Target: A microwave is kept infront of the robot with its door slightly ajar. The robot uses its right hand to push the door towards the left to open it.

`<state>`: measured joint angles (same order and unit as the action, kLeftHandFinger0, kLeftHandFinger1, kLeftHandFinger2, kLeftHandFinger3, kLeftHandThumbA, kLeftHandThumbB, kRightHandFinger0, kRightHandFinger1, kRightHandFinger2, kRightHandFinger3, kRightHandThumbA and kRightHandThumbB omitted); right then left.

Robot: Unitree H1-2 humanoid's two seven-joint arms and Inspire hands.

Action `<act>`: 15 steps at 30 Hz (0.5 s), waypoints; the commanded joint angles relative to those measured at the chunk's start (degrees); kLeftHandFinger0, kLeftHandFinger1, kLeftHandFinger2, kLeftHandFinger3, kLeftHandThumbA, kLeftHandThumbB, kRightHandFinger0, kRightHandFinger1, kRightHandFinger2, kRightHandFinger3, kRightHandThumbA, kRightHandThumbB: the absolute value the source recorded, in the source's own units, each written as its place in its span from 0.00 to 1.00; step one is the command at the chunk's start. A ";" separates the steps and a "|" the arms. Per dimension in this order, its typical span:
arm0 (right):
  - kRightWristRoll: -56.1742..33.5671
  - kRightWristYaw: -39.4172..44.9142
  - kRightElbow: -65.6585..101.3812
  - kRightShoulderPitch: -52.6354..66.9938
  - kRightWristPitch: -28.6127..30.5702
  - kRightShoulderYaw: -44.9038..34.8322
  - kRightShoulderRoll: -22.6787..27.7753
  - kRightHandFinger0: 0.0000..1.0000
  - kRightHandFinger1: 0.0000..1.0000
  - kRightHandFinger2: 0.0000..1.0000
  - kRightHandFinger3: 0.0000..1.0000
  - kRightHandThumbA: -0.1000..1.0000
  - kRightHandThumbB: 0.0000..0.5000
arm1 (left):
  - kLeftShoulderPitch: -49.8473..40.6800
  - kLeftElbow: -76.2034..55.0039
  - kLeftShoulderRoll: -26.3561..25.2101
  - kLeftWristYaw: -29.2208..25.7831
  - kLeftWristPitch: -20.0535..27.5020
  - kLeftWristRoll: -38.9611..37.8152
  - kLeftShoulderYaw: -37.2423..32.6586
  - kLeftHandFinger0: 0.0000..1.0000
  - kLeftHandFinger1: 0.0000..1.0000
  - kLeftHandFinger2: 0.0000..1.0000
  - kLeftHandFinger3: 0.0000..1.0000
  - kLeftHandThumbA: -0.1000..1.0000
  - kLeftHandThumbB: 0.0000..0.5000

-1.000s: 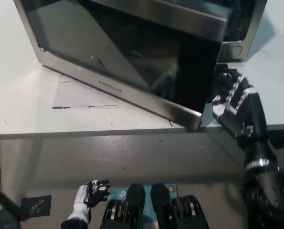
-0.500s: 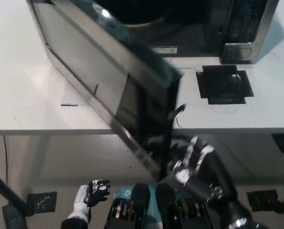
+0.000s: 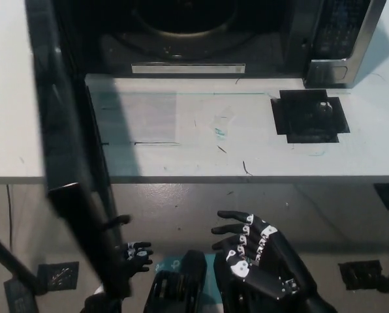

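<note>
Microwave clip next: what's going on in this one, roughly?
The microwave sits on the white table with its door swung wide open to the left, showing the dark cavity. The black right hand hovers below the table edge, fingers spread, touching nothing. The white left hand rests low, partly behind the door's edge.
</note>
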<state>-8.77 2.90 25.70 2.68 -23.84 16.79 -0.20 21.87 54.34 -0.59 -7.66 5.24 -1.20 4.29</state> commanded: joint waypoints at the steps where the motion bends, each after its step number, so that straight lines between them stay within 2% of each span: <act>1: -2.98 1.06 2.31 1.02 0.72 -3.89 0.90 0.45 0.54 0.63 0.78 0.48 0.27 | 2.41 -0.42 -0.15 -1.23 -0.07 1.03 -0.55 0.70 0.59 0.59 0.49 0.22 0.04; 3: -3.67 1.07 1.98 1.19 0.91 -5.71 0.89 0.46 0.55 0.65 0.78 0.47 0.29 | 2.79 -0.43 -0.16 -1.05 -0.52 0.67 -0.33 0.69 0.57 0.57 0.51 0.22 0.02; 4: -4.26 1.00 0.86 2.22 3.02 -8.27 1.87 0.46 0.56 0.67 0.79 0.46 0.23 | 2.83 0.27 -0.30 -0.06 1.00 0.25 -0.27 0.70 0.58 0.58 0.53 0.21 0.01; 5: -4.28 0.96 -0.03 2.63 3.82 -9.66 2.29 0.46 0.57 0.68 0.81 0.46 0.21 | 2.88 0.21 -0.32 -1.59 0.24 1.39 -0.74 0.72 0.57 0.57 0.52 0.25 0.07; 6: -5.02 0.97 -1.29 3.07 5.06 -11.49 2.41 0.46 0.56 0.67 0.80 0.44 0.18 | 2.79 0.33 -0.13 -0.48 0.98 -0.06 0.13 0.69 0.55 0.56 0.51 0.19 0.05; 8: -3.99 -0.15 -3.27 3.43 6.19 -13.87 2.75 0.45 0.55 0.66 0.79 0.44 0.20 | 2.71 0.34 -0.32 -0.24 1.16 0.49 -0.36 0.69 0.57 0.58 0.53 0.21 0.01; 10: -1.79 -2.39 -7.60 3.70 8.47 -17.69 3.34 0.48 0.56 0.65 0.83 0.40 0.15 | 2.62 0.06 -0.29 -0.10 0.68 0.23 -0.20 0.69 0.57 0.58 0.54 0.21 0.02; 12: -0.36 -3.80 -11.24 3.40 10.16 -20.60 3.49 0.49 0.57 0.65 0.82 0.39 0.23 | 2.54 -0.41 -0.29 -0.79 -0.05 0.80 -0.45 0.68 0.56 0.58 0.54 0.23 0.04; 14: 0.20 -3.64 -13.61 3.18 12.41 -21.86 3.65 0.48 0.56 0.63 0.82 0.40 0.23 | 2.59 -0.30 -0.30 -0.83 -0.02 0.88 -0.50 0.70 0.57 0.58 0.54 0.23 0.01; 15: 0.44 -4.15 -15.98 2.96 14.30 -23.10 3.68 0.47 0.55 0.64 0.81 0.40 0.28 | 2.63 -0.04 -0.33 -0.84 0.27 0.94 -0.53 0.75 0.61 0.61 0.53 0.23 0.02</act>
<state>-9.90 0.92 12.81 6.33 -18.26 -3.61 3.39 22.82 54.69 -0.65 -7.70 5.09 -0.79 4.03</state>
